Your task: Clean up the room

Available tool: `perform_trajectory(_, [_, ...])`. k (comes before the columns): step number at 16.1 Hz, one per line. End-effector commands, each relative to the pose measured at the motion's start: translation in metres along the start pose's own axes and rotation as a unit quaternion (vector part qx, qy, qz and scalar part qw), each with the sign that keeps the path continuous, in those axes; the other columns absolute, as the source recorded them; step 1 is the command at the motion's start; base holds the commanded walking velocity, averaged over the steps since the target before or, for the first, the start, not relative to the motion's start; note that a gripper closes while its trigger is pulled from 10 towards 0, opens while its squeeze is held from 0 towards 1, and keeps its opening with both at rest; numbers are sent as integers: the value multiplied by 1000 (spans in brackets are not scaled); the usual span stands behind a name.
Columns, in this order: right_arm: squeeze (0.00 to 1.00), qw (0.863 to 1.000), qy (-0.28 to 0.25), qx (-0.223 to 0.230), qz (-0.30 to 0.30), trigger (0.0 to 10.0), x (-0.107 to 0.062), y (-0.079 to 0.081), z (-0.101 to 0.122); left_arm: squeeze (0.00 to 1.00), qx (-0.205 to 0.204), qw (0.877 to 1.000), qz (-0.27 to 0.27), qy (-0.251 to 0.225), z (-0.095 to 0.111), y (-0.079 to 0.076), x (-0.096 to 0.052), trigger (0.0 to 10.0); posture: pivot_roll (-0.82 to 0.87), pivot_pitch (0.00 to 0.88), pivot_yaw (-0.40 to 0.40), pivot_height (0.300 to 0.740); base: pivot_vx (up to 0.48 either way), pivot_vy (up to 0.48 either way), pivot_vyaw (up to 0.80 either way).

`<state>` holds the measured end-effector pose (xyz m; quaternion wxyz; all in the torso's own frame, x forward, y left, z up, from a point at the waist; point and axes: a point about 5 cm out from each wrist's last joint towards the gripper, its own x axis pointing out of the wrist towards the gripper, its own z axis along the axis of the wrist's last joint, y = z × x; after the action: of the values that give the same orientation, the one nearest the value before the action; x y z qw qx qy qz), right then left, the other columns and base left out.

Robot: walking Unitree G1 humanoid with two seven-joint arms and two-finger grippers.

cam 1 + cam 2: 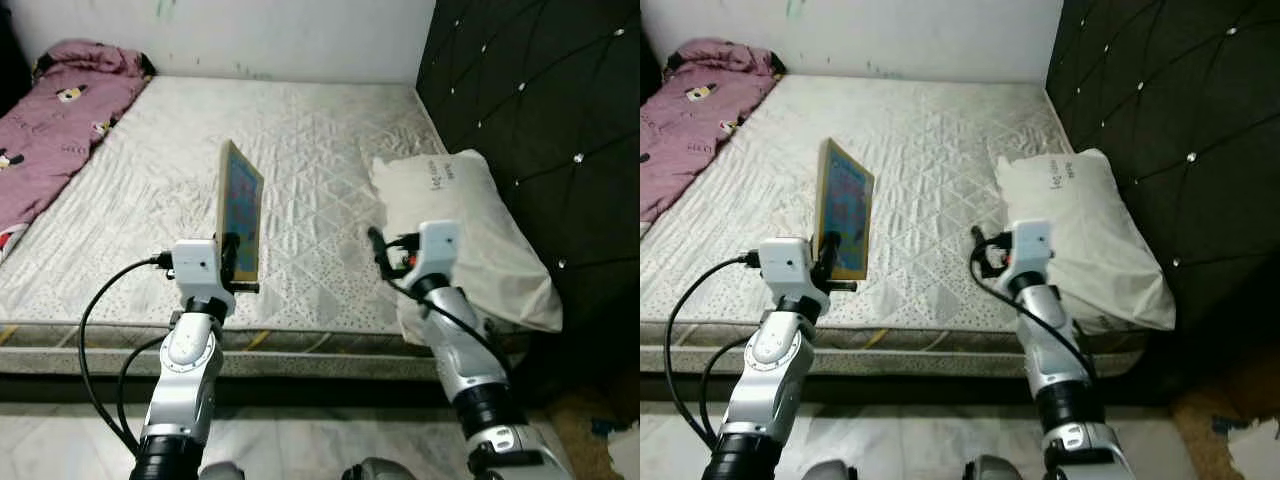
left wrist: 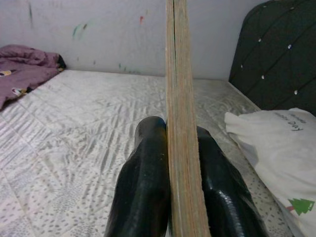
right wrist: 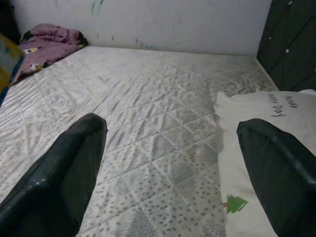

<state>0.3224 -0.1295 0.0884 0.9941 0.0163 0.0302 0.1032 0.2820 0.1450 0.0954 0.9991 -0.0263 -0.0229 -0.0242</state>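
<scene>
Standing on edge above the mattress (image 1: pixel 150 200), a board (image 1: pixel 241 210) with a coloured face was clamped by its lower edge between the fingers (image 2: pixel 145 182) of the left claw (image 1: pixel 235 262). The right claw (image 1: pixel 385 255) was held with its fingers spread wide, hovering beside a white pillow (image 1: pixel 470 230) near the dark headboard (image 1: pixel 540 110). A pink blanket (image 1: pixel 60 110) was bunched at the far left.

The bed (image 1: pixel 330 170) is seen from above by both head views; it is viewed low and close along each end effector by the wrist cameras.
</scene>
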Motion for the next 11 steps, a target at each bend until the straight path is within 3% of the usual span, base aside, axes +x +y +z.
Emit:
perform_trajectory(1, [0,1000,-13,-4,2,10000,4,1,7,0,-2,1000,-2,-30,12,0,5,10000,-49,0,-31,740,0,0,-575])
perform_trajectory(11, [0,1000,-17,-6,7,10000,7,3,8,0,-6,999,1,-32,12,1,4,10000,-48,0,-36,740,277,0,-58])
